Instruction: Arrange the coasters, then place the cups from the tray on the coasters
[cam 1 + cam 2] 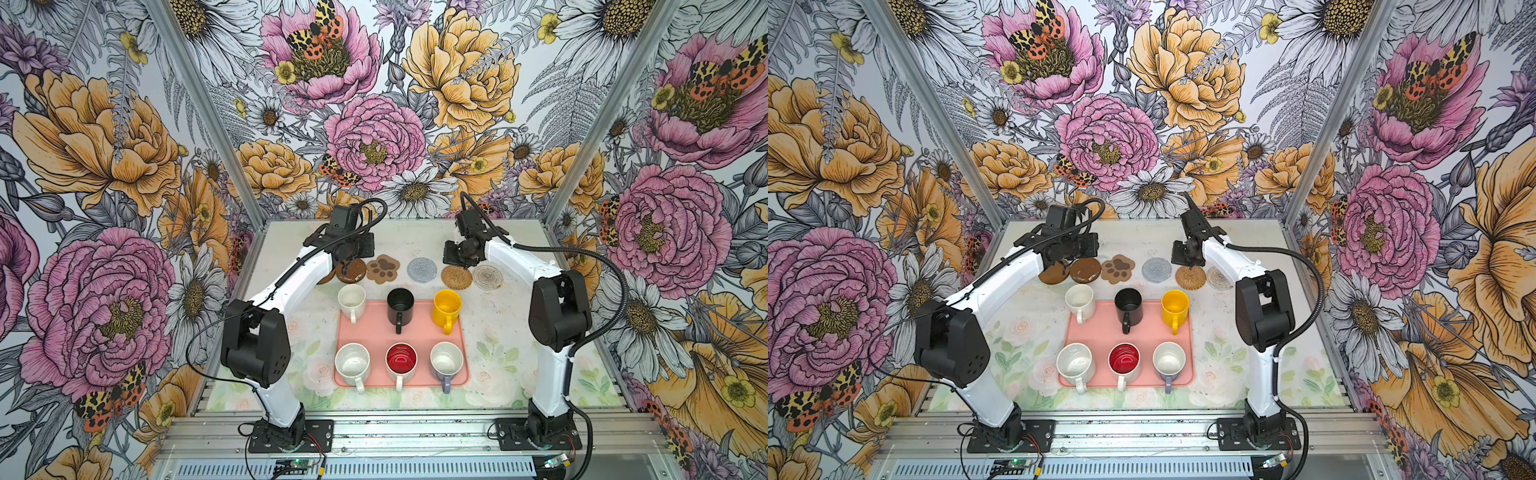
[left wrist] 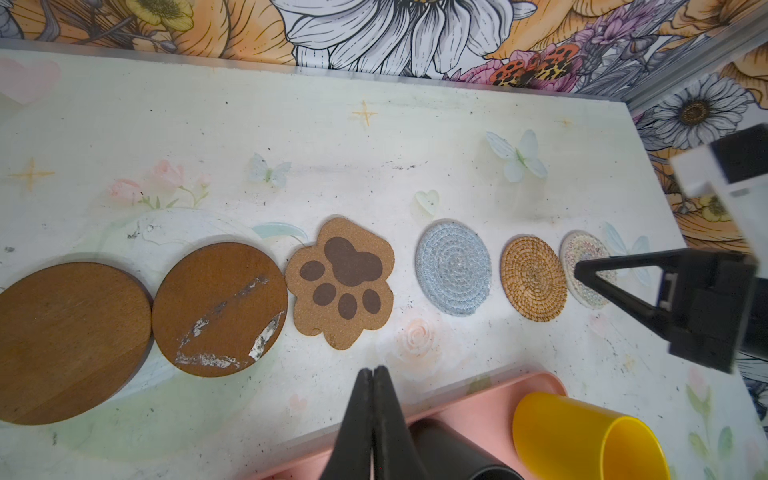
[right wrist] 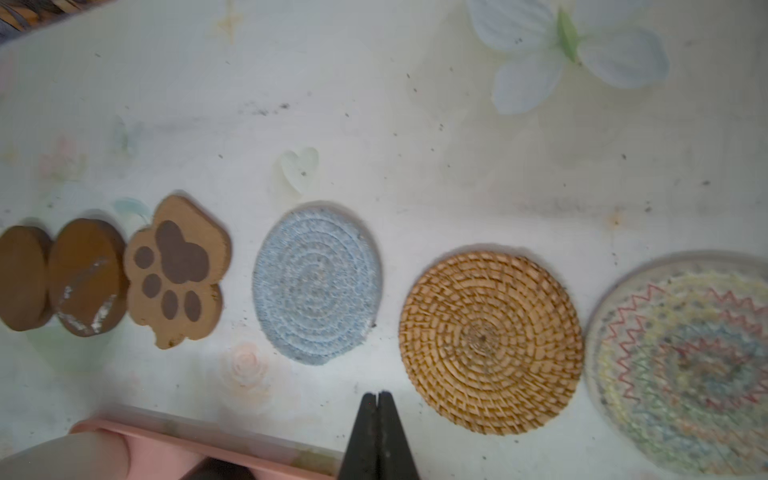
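Several coasters lie in a row behind the tray: two brown discs, a paw shape, a grey-blue round, a rattan round and a pale woven round. Several cups stand upright on the tray: white, black and yellow behind, speckled white, red-lined and lavender in front. My left gripper hovers shut and empty near the paw coaster. The right gripper is shut and empty beside the rattan coaster.
The table's back edge meets the flowered wall just behind the coaster row. Side walls with metal posts close in both sides. Both arm bases sit on a rail at the table's front.
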Robot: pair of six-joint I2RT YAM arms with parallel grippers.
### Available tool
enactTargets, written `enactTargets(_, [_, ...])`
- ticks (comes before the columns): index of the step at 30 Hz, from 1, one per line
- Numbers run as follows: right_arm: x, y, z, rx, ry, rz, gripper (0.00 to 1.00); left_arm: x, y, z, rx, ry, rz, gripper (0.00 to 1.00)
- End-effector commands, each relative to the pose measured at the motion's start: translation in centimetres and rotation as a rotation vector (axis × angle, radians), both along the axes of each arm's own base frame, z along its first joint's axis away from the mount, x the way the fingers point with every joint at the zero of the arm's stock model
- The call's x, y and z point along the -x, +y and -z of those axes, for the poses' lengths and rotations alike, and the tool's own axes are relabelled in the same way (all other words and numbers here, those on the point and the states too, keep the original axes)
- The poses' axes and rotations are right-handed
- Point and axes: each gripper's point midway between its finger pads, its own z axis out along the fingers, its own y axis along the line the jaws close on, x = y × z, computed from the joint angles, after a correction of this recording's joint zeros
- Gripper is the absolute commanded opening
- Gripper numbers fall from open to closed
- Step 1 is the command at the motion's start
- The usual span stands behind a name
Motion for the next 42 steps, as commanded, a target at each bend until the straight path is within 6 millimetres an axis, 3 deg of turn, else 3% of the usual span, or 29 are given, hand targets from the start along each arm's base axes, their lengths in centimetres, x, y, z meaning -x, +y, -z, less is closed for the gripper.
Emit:
enactTargets(1, [0.3, -1.3, 1.5, 0.047, 0.025, 0.000, 0.00, 0.3, -1.4, -2.3, 0.083, -0.077, 0.033, 0.06])
enactTargets(11, [0.3, -3.3, 3.8, 0.068, 0.062, 0.020, 0.00, 2.7, -2.8, -1.5, 0.078, -0.073, 0.077, 0.06])
enactTargets(16, [0.3, -3.1, 4.9, 0.027, 0.086, 0.015, 0.00, 3.3, -2.8, -0.8, 0.084, -0.053, 0.061, 0.05])
enactTargets(22, [0.4, -2.6, 6.5, -0.010, 0.124, 0.007, 0.00, 3.7, -2.7, -0.7, 0.099, -0.059, 0.049, 0.05])
enactTargets(34, [-0.2, -3.6, 9.3, -0.022, 0.183, 0.059, 0.00, 4.5, -2.4, 0.0, 0.105, -0.039, 0.038, 0.05])
enactTargets(42, [-1.2, -4.6, 9.4, -0.023, 0.176, 0.096, 0.00, 4.5, -2.5, -0.6, 0.115, -0.054, 0.038, 0.05])
